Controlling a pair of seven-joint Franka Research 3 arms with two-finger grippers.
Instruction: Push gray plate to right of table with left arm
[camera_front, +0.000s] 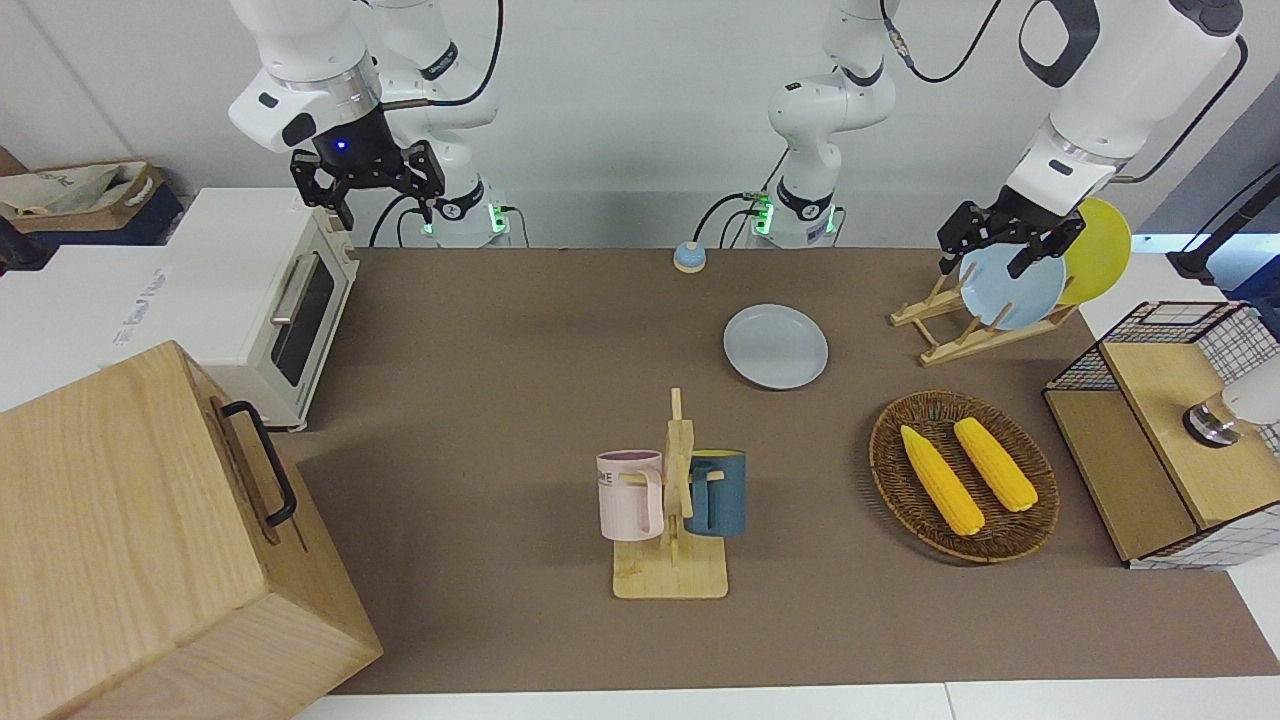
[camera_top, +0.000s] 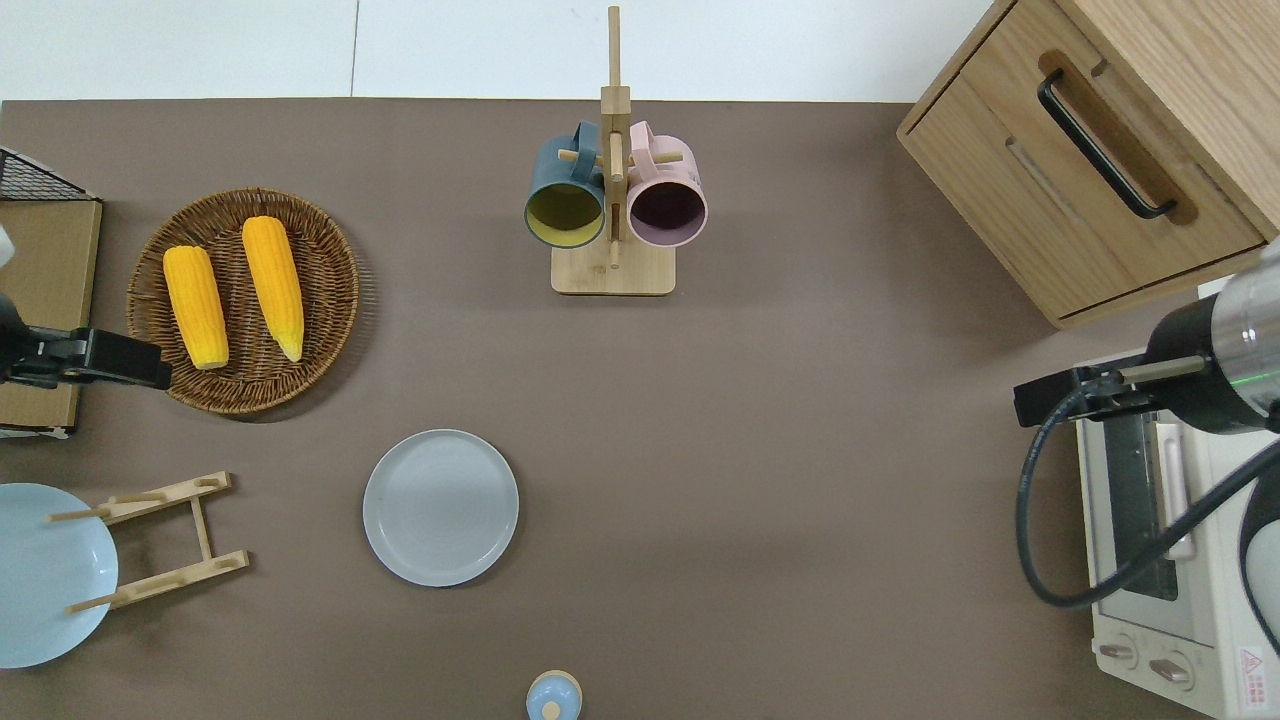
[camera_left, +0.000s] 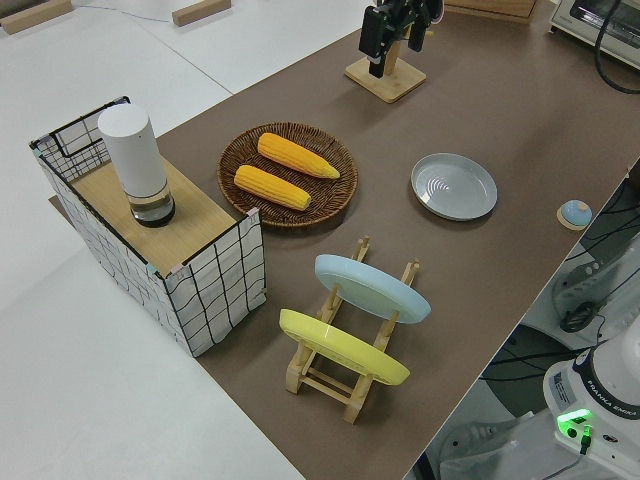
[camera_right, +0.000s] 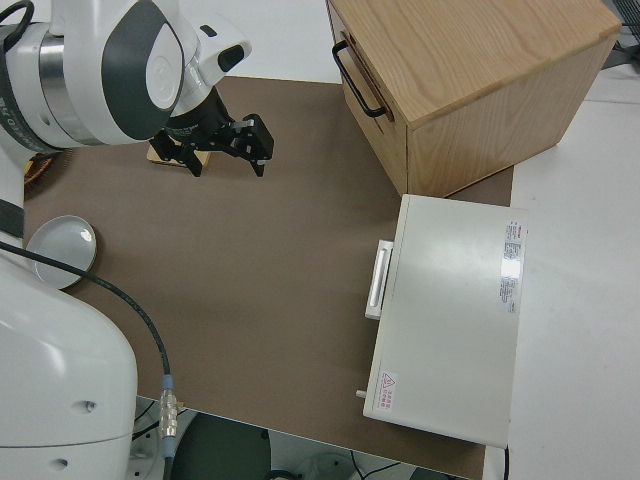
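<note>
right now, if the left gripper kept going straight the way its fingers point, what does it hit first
The left gripper points down. In the overhead view it hangs over the rim of the round brown wicker basket, so that rim probably comes first; height is unclear, so it could be the brown table beside it.

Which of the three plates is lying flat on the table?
The gray plate lies flat on the brown table. The light-blue plate and the yellow plate stand tilted in the wooden rack.

L gripper raised, fingers apart (R arm parked).
</note>
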